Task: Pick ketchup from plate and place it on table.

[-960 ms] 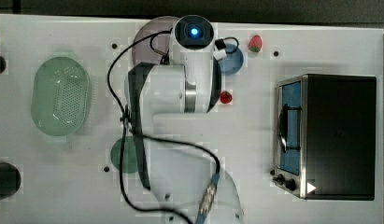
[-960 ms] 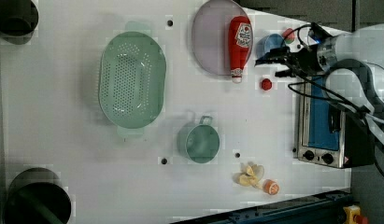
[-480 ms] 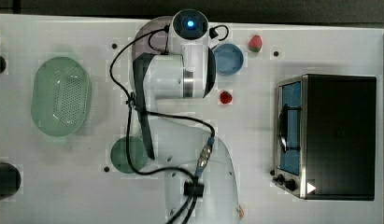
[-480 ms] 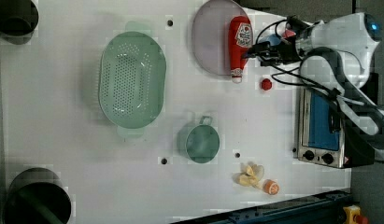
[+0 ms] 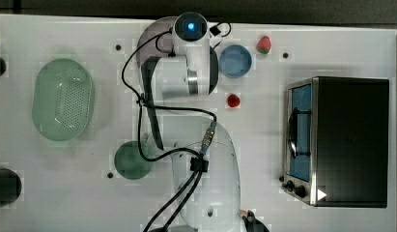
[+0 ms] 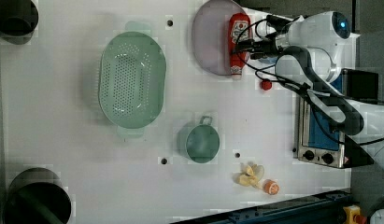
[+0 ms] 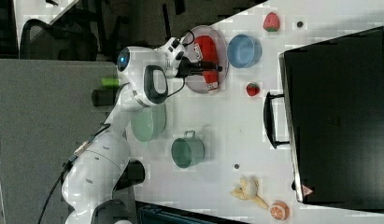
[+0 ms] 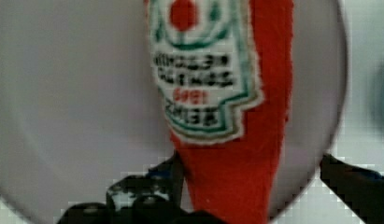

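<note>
Item: ketchup bottle [image 6: 238,43] — red, lying flat on the pink plate [image 6: 210,42], upper centre of the left view, long axis running up-down in frame, cap toward the plate's lower rim. Gripper [image 6: 243,46] — fingers spread wide, straddling the bottle's body crosswise, not yet pinching. White table [image 6: 77,154] surrounds.

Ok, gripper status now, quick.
Gripper: open, fingers either side of the ketchup bottle lying on the plate; not closed on it yet.
</note>
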